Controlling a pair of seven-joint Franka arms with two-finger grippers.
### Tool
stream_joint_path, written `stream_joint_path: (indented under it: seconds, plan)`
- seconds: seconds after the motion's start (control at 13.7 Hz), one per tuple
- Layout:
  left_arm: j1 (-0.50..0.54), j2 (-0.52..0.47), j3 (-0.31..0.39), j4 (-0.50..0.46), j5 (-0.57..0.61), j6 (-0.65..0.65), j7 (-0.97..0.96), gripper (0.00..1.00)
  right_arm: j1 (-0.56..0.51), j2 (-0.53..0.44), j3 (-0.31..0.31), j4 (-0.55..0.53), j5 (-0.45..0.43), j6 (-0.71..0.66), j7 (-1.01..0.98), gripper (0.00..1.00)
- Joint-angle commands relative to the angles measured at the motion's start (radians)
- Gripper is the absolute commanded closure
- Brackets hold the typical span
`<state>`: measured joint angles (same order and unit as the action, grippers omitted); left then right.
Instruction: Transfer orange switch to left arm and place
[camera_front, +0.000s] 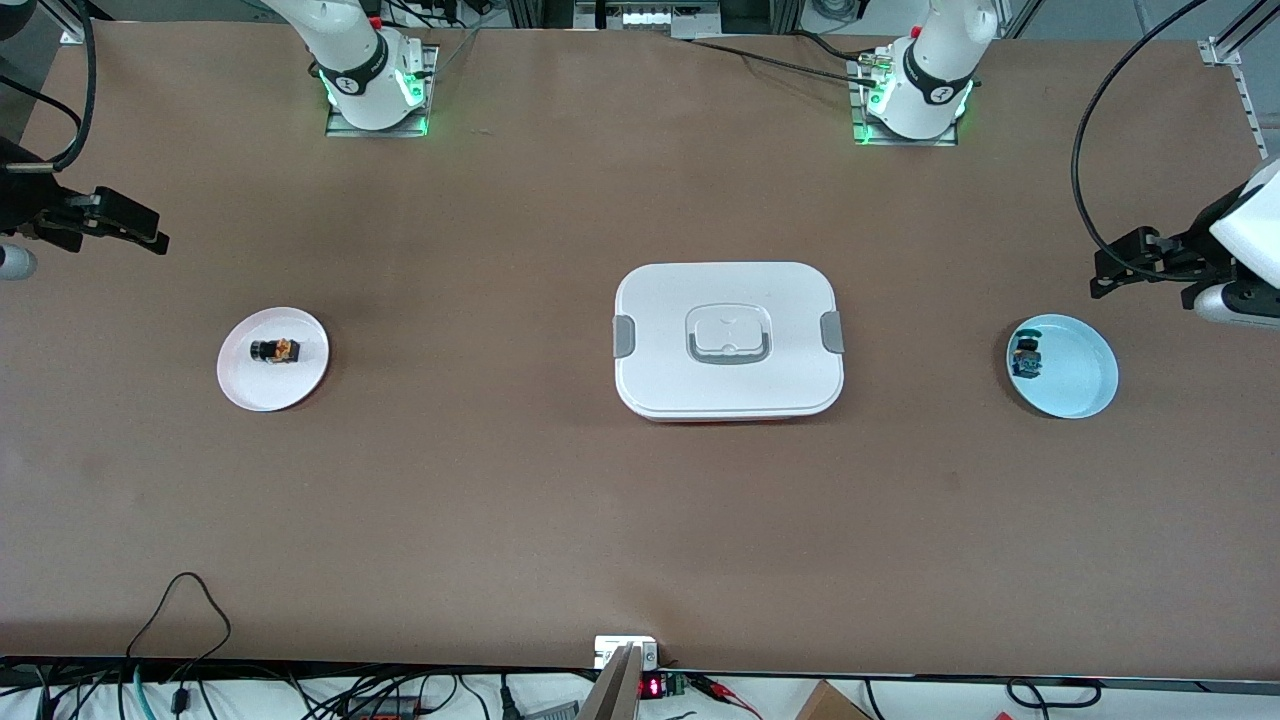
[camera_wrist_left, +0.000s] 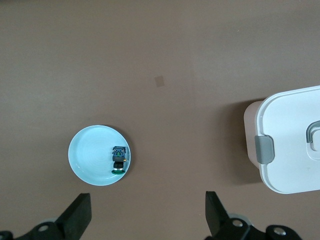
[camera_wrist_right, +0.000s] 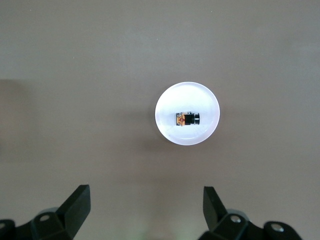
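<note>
The orange switch (camera_front: 276, 351) is a tiny black cylinder with an orange end. It lies on its side on a small white plate (camera_front: 250, 388) toward the right arm's end of the table. In the right wrist view the switch (camera_wrist_right: 187, 119) sits on that plate (camera_wrist_right: 187, 95), well clear of the fingertips. My right gripper (camera_front: 148, 232) hangs open and empty, high over bare table beside the plate. The white lidded box (camera_front: 728, 340) stands mid-table. My left gripper (camera_front: 1108, 275) hangs open and empty at the left arm's end, its jaws (camera_wrist_left: 148, 202) wide apart.
A light blue plate (camera_front: 1078, 378) at the left arm's end holds a blue-and-black component (camera_front: 1027, 357); the left wrist view shows that component (camera_wrist_left: 119, 157) and the box's grey clip (camera_wrist_left: 264, 149). Cables and electronics line the table edge nearest the camera.
</note>
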<state>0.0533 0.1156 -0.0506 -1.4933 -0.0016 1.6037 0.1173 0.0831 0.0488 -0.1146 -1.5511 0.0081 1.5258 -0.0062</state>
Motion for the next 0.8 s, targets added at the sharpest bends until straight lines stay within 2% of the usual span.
stream_joint_path:
  seconds: [0.0,0.37,0.73]
  plan:
    - [0.003,0.016,-0.005,0.036,0.014,-0.022,-0.011,0.00,0.000,0.008,0.001,0.017,-0.002,-0.015,0.015,0.00]
    - [0.003,0.016,-0.005,0.036,0.014,-0.022,-0.011,0.00,0.001,0.017,0.001,0.016,0.000,-0.016,0.020,0.00]
    - [0.003,0.016,-0.005,0.036,0.014,-0.022,-0.013,0.00,-0.002,0.094,0.001,0.016,0.001,-0.016,0.025,0.00]
